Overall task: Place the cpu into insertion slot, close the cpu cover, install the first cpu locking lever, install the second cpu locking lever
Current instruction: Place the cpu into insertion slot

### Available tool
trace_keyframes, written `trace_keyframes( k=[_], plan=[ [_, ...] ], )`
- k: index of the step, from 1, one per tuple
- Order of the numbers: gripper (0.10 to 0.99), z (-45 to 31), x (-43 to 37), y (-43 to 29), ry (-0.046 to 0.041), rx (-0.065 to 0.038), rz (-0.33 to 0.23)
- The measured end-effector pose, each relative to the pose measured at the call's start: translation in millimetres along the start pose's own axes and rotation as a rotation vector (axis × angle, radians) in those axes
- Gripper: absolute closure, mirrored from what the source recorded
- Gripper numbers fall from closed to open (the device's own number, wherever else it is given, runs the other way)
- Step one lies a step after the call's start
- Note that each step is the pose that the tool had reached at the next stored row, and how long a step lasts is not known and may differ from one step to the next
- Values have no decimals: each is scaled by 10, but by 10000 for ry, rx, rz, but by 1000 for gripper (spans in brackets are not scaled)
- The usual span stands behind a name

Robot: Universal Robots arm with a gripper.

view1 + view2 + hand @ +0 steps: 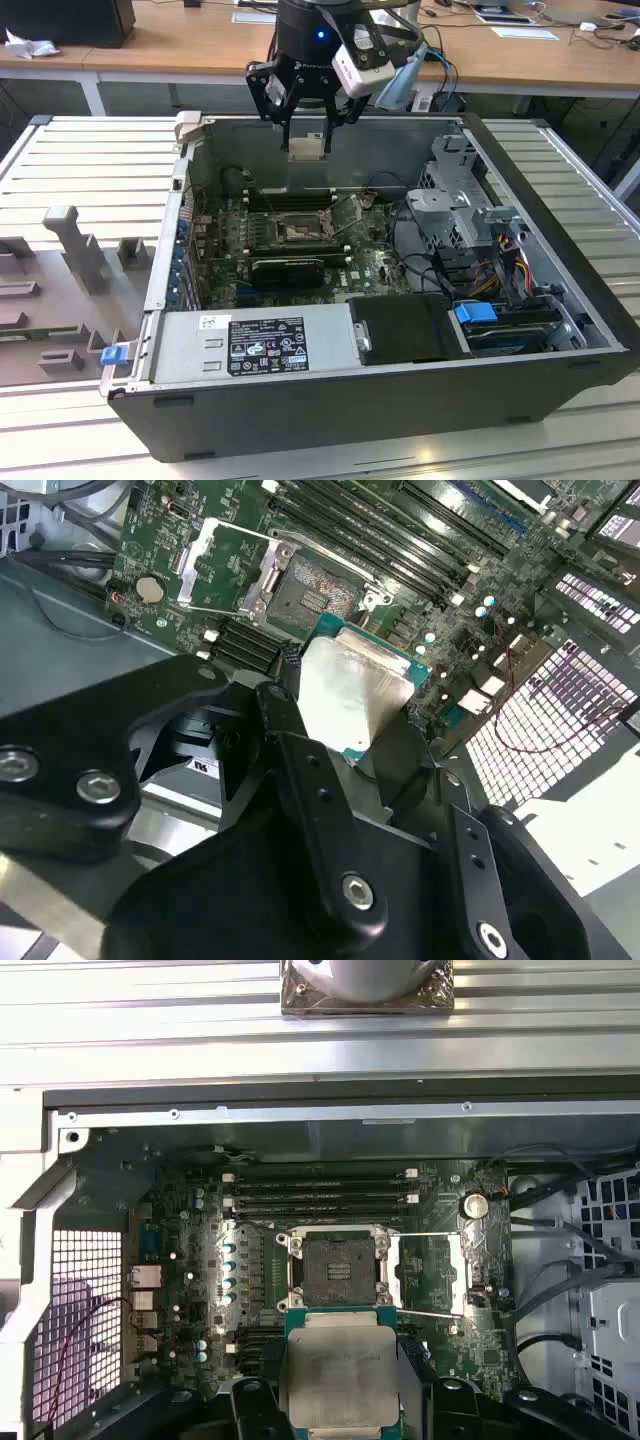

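Observation:
My gripper [306,128] hangs above the open computer case, shut on the cpu [306,149], a flat pale silver chip on a green base. In both wrist views the cpu [340,1375] [352,692] sits clamped between the black fingers [288,705]. The insertion slot [334,1268] [318,588] [297,232] lies open on the green board well below the chip, its dark contact field bare. The cpu cover [430,1272] [225,565] is swung open beside the slot. A thin lever wire [440,1312] runs along the cover's edge.
Long black memory slots [320,1192] run beside the socket. A long black card [288,268], the power supply [250,345] and a drive cage with cables [465,205] fill the case. The case walls [320,145] rise around the board. Grey fixtures [75,250] stand at the exterior view's left.

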State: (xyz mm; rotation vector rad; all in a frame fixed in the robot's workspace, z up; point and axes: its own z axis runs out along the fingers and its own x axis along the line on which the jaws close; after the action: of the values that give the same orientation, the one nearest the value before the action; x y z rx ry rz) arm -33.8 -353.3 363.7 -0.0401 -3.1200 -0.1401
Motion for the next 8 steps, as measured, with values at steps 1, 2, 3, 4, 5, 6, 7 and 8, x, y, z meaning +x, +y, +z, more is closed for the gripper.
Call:
trace_keyframes(
  k=[1, 2, 3, 4, 5, 6, 7, 8],
  plan=[
    [557, 0, 0, 0, -19, -3, 217],
    [557, 0, 0, 0, -52, -11, 584],
    [557, 7, 0, -1, -62, -13, 694],
    [557, 9, 0, -2, -62, -13, 695],
    [557, 11, 0, -2, -61, -12, 696],
    [557, 13, 0, -2, -57, -12, 699],
    [557, 14, 0, -3, -57, -13, 720],
    [557, 15, 0, -3, -60, -14, 744]
  ],
)
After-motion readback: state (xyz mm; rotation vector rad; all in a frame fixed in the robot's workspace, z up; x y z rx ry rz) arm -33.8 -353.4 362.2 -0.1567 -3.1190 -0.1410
